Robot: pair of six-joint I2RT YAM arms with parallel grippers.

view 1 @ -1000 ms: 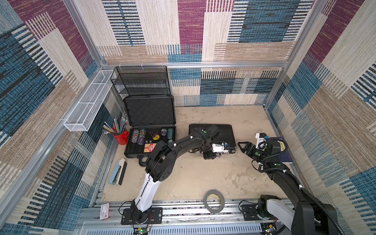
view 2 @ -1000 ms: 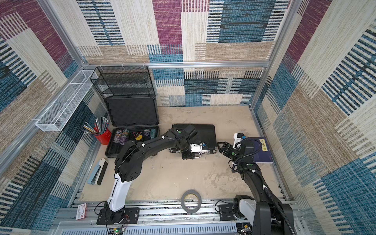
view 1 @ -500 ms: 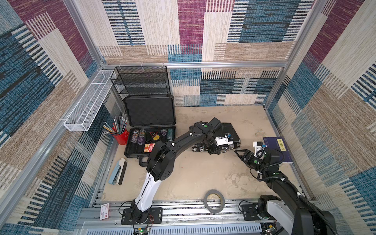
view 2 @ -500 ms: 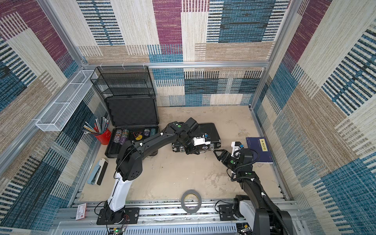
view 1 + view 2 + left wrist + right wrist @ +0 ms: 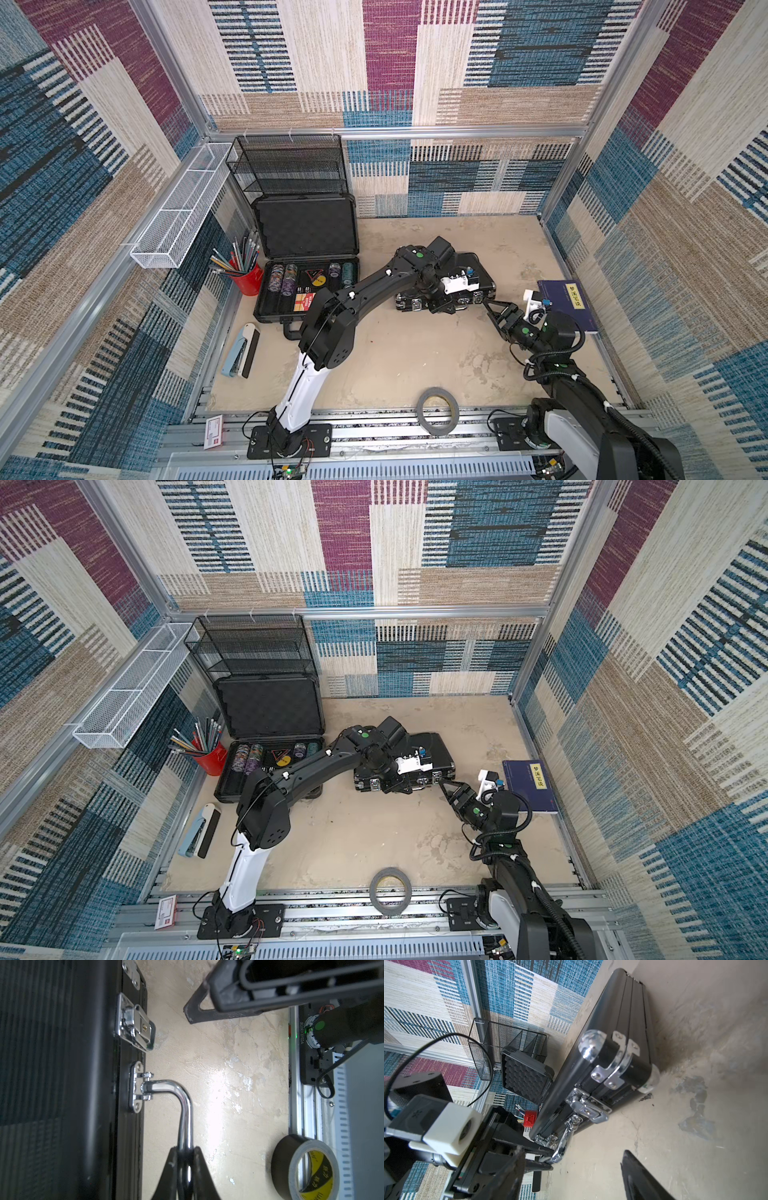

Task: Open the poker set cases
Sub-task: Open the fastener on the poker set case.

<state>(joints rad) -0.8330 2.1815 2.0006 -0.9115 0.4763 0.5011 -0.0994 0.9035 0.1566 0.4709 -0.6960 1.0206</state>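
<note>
The left pincer point(image 5: 185, 1150) is closed tight on the chrome handle point(image 5: 182, 1105) of the slim black case point(image 5: 471, 264). I think it holds the case steady, or turns it, so the other arm can reach the front. This case sits in the middle of the table point(image 5: 395, 365) with its lid down, and its silver latch point(image 5: 135, 1024) looks fastened. The right pincer point(image 5: 496, 307) waits with its jaws apart and empty, just beside the case's near right corner, probably aiming at that latch.

At the far left, the larger case point(image 5: 305, 226) is already open. Its foam lid leans on the black mesh rack point(image 5: 291, 166), and rows of chips point(image 5: 282, 278) fill the base. Beside it, a red cup point(image 5: 248, 280) holds pencils.
</note>
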